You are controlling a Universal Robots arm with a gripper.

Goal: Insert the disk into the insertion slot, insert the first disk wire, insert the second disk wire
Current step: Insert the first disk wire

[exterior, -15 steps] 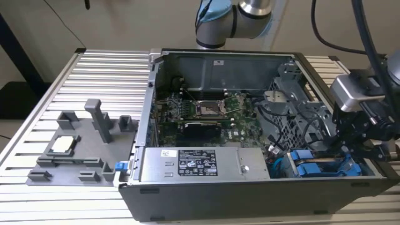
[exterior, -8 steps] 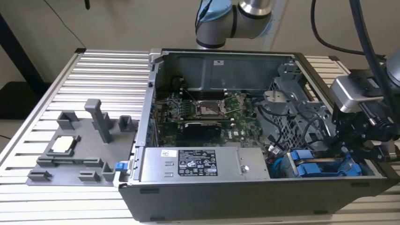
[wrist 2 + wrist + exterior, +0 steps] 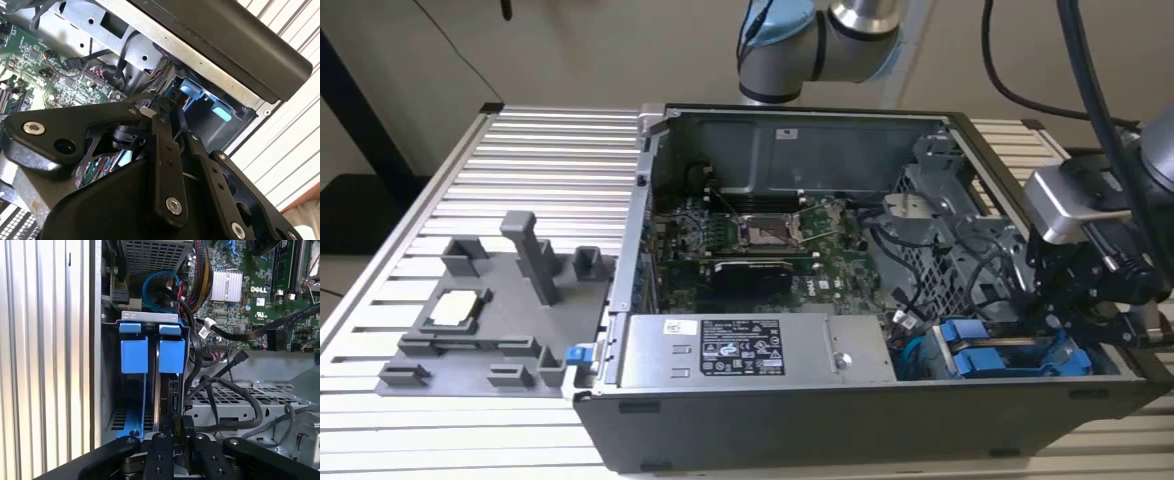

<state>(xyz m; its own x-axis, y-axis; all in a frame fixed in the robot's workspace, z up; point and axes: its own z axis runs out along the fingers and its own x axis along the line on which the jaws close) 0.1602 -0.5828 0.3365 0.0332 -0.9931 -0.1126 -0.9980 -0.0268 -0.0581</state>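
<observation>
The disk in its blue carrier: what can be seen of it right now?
The flat disk in its bright blue plastic carrier stands on edge in the grey metal drive bay. Its blue front tab and a dark narrow edge show; its broad faces are hidden. The other blue-tabbed carrier stands close beside it, parallel. The black gripper is near its dark edge; contact cannot be told.

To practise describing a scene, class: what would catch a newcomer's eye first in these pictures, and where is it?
The open computer case on the slatted metal table stands out first, its green motherboard exposed. In the case's corner at the exterior view's lower right, two bright blue drive carriers sit side by side, with the gripper close to them.
</observation>
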